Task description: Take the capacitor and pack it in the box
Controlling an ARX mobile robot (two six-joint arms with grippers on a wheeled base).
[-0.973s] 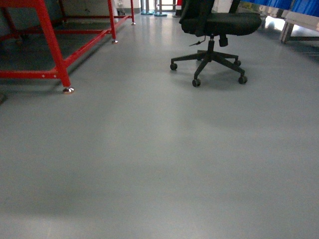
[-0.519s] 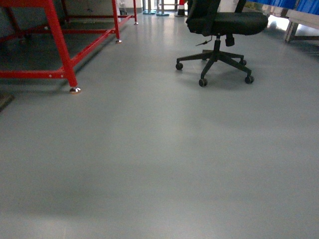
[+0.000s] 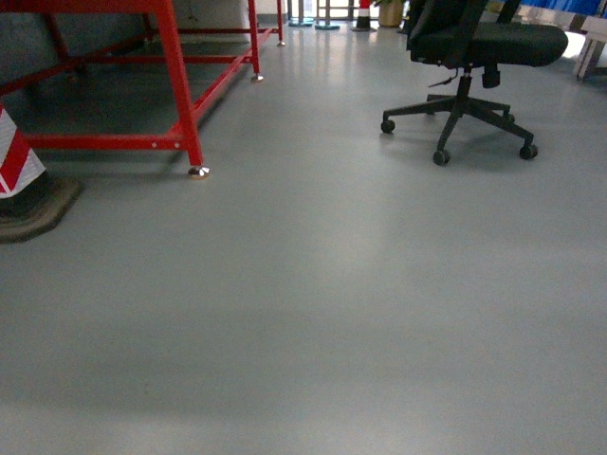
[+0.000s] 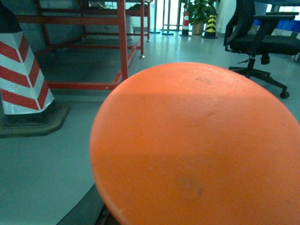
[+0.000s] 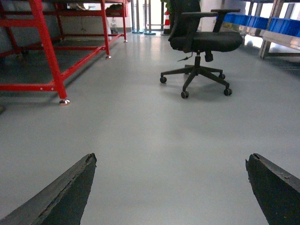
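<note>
R gripper (image 5: pixel 171 187): jaws wide, holding nothing. L gripper: holding orange disc (image 4: pixel 201 145); it fills view. Office chair (image 3: pixel 469 57), red frame (image 3: pixel 175 85), grey floor (image 3: pixel 313 313).

A red metal frame (image 3: pixel 180 95) stands on grey floor (image 3: pixel 313 303); left of it, what may be a striped cone (image 3: pixel 19 161), right a black office chair (image 3: pixel 469 57).

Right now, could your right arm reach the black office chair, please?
Probably not. The office chair stands well ahead across the grey floor, beyond the right gripper, whose fingers are spread open. Nothing blocks the way, but the base would likely need to drive closer.
</note>
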